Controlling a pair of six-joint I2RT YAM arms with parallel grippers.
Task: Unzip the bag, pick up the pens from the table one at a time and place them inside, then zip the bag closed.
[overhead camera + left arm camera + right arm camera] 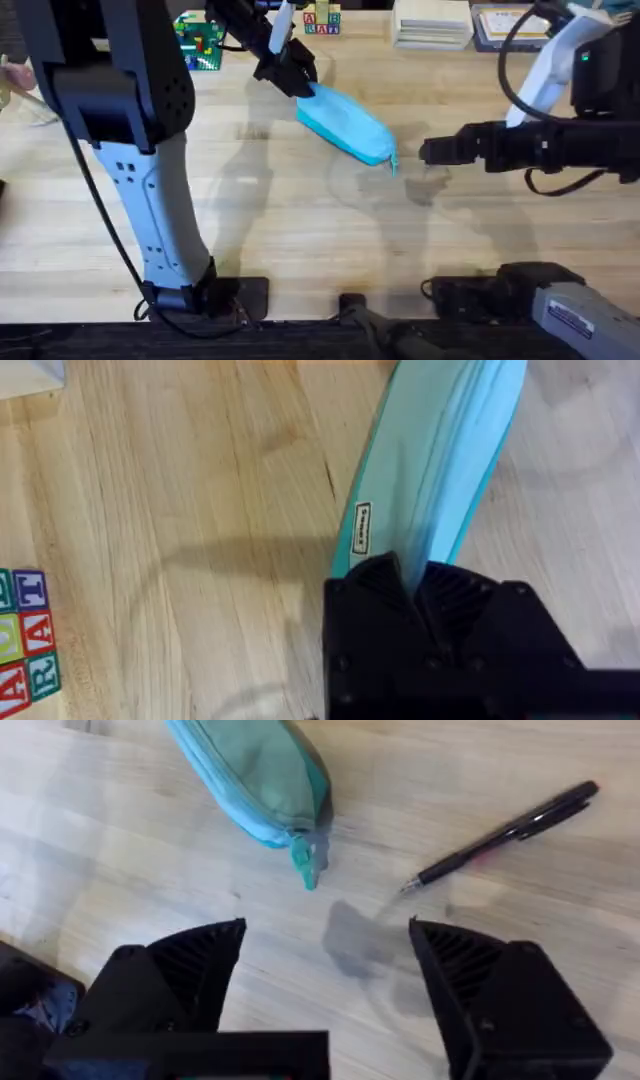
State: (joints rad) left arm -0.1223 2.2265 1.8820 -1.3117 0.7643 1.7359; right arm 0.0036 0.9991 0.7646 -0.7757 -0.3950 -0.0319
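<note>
The sky-blue bag [345,125] lies slanted on the table [300,230], its zipper shut and its teal pull [393,160] at the near right end. My left gripper [295,80] is shut on the bag's far left end; in the left wrist view the fingers [400,585] pinch the fabric of the bag [440,450]. My right gripper [425,152] hangs open just right of the pull, apart from it. In the right wrist view the pull [305,865] sits ahead of the gripper [325,970], and a black pen [505,830] lies on the wood beside the bag [260,770].
Green toy bricks [200,40] and alphabet blocks [322,20] stand along the far edge, the blocks [25,630] also in the left wrist view. A stack of pale boxes [432,22] sits at the back right. Bare wood spreads in front of the bag.
</note>
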